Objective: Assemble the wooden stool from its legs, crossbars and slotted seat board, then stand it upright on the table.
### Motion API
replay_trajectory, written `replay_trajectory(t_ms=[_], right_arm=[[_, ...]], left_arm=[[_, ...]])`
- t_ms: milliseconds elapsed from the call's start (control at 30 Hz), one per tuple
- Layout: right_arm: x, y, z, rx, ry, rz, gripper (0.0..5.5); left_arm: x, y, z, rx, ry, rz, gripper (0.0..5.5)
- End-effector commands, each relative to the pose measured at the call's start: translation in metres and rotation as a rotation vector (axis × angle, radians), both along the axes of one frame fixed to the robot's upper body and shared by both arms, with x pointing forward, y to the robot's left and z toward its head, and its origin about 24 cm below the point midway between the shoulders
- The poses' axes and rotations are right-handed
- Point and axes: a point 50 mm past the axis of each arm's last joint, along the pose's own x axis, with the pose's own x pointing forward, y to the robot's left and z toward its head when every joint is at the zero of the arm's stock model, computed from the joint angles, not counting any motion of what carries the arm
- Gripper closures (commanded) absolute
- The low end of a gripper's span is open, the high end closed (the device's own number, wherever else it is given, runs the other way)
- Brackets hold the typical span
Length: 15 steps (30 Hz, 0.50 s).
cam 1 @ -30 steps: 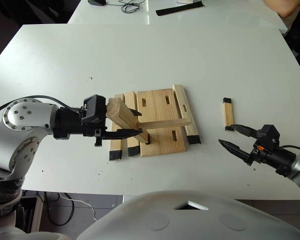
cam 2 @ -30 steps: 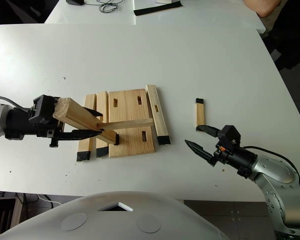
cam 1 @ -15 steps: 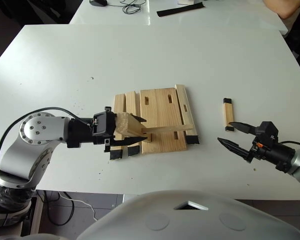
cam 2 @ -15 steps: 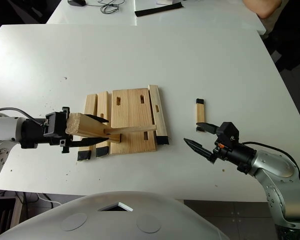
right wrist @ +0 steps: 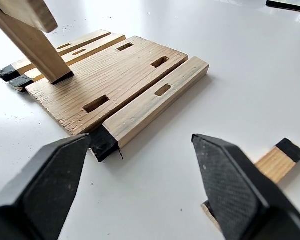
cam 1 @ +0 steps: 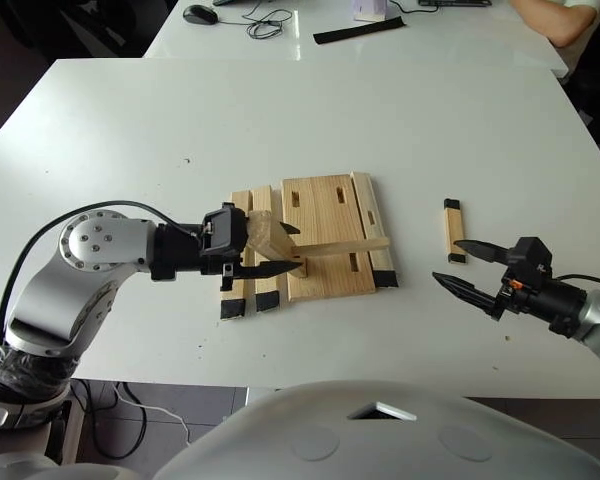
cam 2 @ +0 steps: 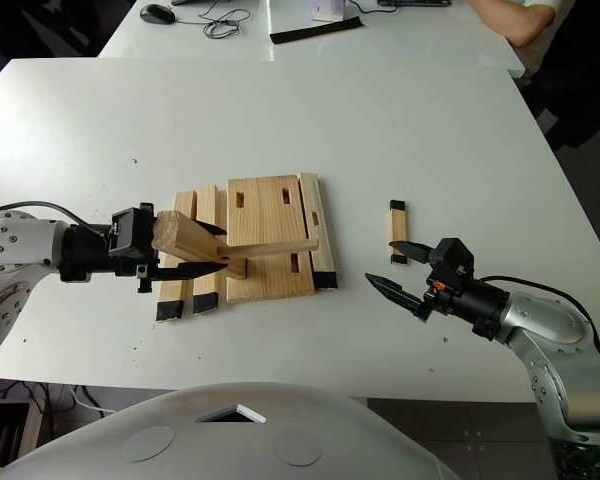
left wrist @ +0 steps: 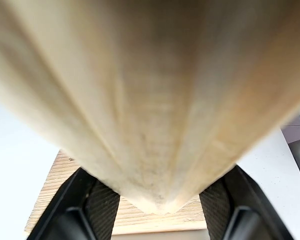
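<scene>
My left gripper (cam 1: 288, 248) is shut on a thick wooden leg (cam 1: 260, 232), held tilted with its black-tipped end down on the slotted seat board (cam 1: 325, 205). A thin crossbar (cam 1: 348, 245) sticks out of that leg to the right, above the board. The leg (left wrist: 150, 100) looms between the fingers (left wrist: 92, 207) in the left wrist view. Two black-tipped legs (cam 1: 240, 300) lie along the board's left edge and one leg (cam 1: 365, 205) along its right. A short crossbar (cam 1: 451, 225) lies apart to the right. My right gripper (cam 1: 446, 260) hovers open just in front of it, its fingers (right wrist: 40, 195) apart.
The white table (cam 1: 130, 130) has bare room on all sides of the parts. A second table behind carries a mouse (cam 1: 198, 14), cables and a black strip (cam 1: 360, 28). A person's arm (cam 1: 545, 15) rests at its far right.
The left gripper has brought the leg lower, with its tip nearer the board's left slots. The right gripper has hardly moved. The head camera has shifted slightly.
</scene>
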Motion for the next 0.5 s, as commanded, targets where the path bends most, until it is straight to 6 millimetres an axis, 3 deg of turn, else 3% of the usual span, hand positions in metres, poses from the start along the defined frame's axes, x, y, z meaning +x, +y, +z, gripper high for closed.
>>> replay_trajectory(t_ms=[33, 333, 500], right_arm=[[0.002, 0.001, 0.000, -0.020, -0.001, 0.004, 1.73], [0.006, 0.003, 0.000, -0.024, 0.005, 0.025, 1.73], [0.005, 0.002, -0.001, -0.027, 0.007, 0.026, 1.70]], left_arm=[[0.009, 0.011, -0.021, 0.146, 0.111, 0.058, 3.43], [0.025, 0.023, -0.039, 0.142, 0.139, 0.164, 3.43], [0.029, 0.025, -0.039, 0.118, 0.136, 0.200, 2.42]])
